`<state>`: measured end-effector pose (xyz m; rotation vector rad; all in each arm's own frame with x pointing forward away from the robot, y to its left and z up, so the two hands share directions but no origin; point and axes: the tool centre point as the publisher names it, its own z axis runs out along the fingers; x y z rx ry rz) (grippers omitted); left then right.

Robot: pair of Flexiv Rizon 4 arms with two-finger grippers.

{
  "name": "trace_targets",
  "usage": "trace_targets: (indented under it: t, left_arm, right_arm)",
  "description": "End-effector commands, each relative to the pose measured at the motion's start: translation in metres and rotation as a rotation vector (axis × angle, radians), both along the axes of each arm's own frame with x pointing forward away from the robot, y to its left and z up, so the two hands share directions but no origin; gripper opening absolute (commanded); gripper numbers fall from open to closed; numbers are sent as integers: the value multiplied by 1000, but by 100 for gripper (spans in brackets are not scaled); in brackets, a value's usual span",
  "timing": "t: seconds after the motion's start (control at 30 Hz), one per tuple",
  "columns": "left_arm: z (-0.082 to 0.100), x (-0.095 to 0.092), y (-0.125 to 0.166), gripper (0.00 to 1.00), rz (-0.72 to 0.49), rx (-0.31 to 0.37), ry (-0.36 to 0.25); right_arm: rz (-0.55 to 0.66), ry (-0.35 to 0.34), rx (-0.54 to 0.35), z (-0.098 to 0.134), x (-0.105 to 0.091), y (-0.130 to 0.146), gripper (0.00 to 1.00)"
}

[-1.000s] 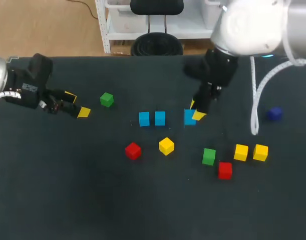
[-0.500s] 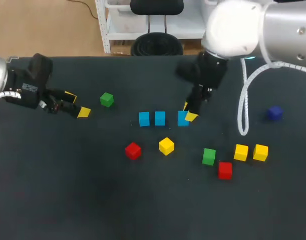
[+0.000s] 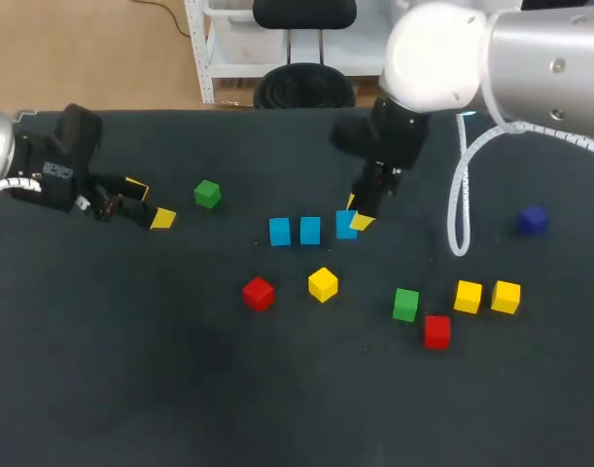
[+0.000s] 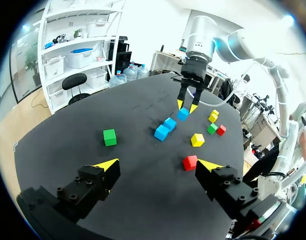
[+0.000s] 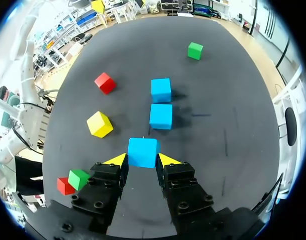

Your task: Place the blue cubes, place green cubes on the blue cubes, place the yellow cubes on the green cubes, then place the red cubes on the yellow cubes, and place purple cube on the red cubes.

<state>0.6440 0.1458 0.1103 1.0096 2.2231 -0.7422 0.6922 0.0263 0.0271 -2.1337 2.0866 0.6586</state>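
Note:
My right gripper is shut on a blue cube, low over the table just right of two other blue cubes lying in a row. In the right wrist view the held blue cube sits between the yellow tips, with the nearer blue cube a short gap ahead. My left gripper stands open and empty at the far left, a green cube just right of it. In the left wrist view the open left gripper holds nothing.
A red cube and a yellow cube lie in front of the blue row. At the front right lie a green cube, a red cube and two yellow cubes. A purple cube sits far right.
My right arm has carried the blue cube leftward, closing most of the gap to the two blue cubes. The left arm has not moved.

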Motion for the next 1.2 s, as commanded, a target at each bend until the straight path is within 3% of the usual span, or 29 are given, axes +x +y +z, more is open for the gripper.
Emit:
trace_targets:
  t: [0.03, 1.2]
  left_arm:
    - [-1, -1, 1, 100, 0, -4, -4]
    - [-1, -1, 1, 100, 0, -4, -4]
  right_arm:
    - [-13, -9, 5, -4, -1, 1, 0]
    - [-46, 2, 26, -21, 5, 5, 0]
